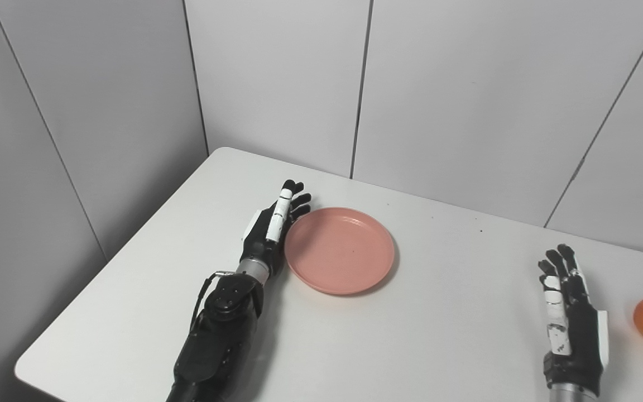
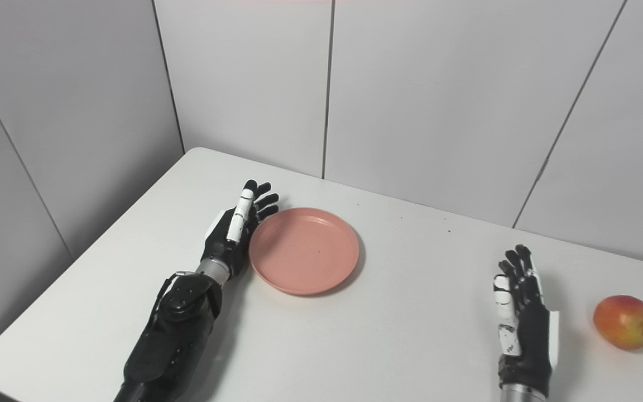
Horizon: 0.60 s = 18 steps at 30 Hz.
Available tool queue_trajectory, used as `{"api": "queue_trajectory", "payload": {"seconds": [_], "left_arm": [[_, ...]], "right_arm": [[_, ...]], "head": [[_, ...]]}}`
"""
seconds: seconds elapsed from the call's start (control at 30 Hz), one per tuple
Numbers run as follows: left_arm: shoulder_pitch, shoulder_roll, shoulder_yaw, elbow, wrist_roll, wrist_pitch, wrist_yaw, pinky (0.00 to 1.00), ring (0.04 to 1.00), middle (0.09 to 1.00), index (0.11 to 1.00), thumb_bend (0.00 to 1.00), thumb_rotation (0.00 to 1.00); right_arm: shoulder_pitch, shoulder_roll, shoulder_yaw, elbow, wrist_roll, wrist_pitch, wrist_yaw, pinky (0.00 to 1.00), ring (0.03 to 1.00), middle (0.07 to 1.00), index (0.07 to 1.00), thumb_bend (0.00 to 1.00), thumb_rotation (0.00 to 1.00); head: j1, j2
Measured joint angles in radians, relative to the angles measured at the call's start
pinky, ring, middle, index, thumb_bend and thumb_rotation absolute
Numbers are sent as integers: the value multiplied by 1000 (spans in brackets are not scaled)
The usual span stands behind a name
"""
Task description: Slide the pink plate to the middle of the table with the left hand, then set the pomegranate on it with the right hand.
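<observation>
The round, shallow pink plastic plate (image 1: 339, 250) lies left of the white counter's (image 1: 444, 335) middle. The left hand (image 1: 273, 228), fingers straight and spread, edges its nine-o'clock rim: the slide step, needing a push toward three o'clock. The right hand (image 2: 522, 324) waits spread beside the red-yellow pomegranate (image 2: 625, 322).

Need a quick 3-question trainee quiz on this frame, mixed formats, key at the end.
1. True or false: the pomegranate already lies on the pink plate.
2. Which hand is beside the plate's rim? A) left hand B) right hand C) neither
3. Fill in: the pomegranate lies on the table to the ____ of the right hand, as the pictures show it.

Key
1. False: the plate is bare and the fruit lies apart from it, near the table's right end.
2. A: it stands edge-on, fingers straight, against the plate's left rim.
3. right. The right hand is open and holds nothing.
</observation>
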Motion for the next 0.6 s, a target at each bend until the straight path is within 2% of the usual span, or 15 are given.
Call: {"api": "queue_trajectory", "payload": {"seconds": [0.17, 0.23, 0.47, 0.6], "left_arm": [[7, 3, -11, -24, -1, 28, -24, 881, 899, 897, 886, 617, 1000], [10, 6, -16, -31, -1, 35, -38, 877, 896, 895, 882, 620, 1000], [17, 16, -34, -56, 2, 64, -66, 890, 905, 903, 887, 633, 1000], [24, 16, -66, -77, 22, 75, -82, 891, 907, 902, 886, 629, 1000]], "right_arm": [[12, 22, 12, -21, -32, 7, -18, 901, 896, 900, 907, 525, 891], [17, 29, 15, -28, -38, 25, -18, 906, 896, 896, 902, 525, 866], [24, 46, 22, -39, -49, 61, -26, 911, 898, 902, 908, 516, 881], [24, 48, 24, -41, -58, 69, -33, 916, 894, 898, 904, 525, 870]], "head": [[-37, 17], [-51, 22], [-98, 40], [-95, 45]]}}
